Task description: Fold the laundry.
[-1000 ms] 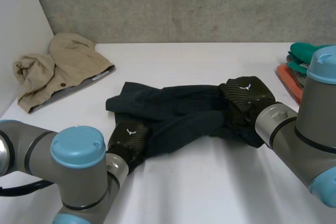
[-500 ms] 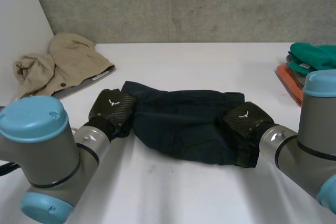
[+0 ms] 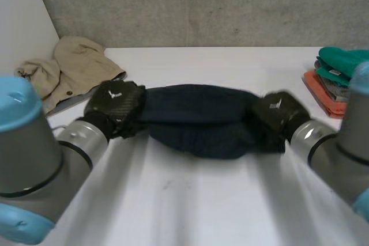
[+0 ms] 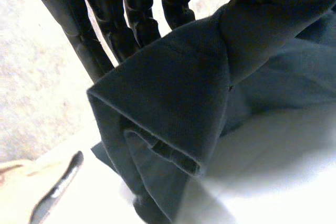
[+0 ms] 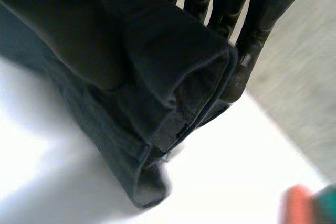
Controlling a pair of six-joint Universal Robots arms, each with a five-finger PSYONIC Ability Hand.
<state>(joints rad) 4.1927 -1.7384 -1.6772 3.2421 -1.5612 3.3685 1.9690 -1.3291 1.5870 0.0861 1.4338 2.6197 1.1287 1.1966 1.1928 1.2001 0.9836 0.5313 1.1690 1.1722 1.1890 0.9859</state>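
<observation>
White table runs back to a grey concrete wall in the head view. At the centre of the frame we see the dark navy garment bunched into a thick roll between the two hands. Half a second ago it was already held between them. The left hand grips its left end and the right hand its right end. Both arms now loom larger in the lower corners than before. A beige garment sits crumpled at the upper left. A green and orange stack of folded cloth lies at the right edge. Neither has moved.

From the left wrist we see what the head view hides. The left hand's fingers stand behind a folded corner of the navy cloth, with the thumb pressed on its front, so the hand pinches the garment. The layered hem hangs open below the fingertips.

From the right wrist, the right hand's fingers lie behind several stacked layers of the same cloth. The thumb clamps them from the front, so this hand grips the garment too. Beyond the fingertips we make out a blur of orange and green on the table.
</observation>
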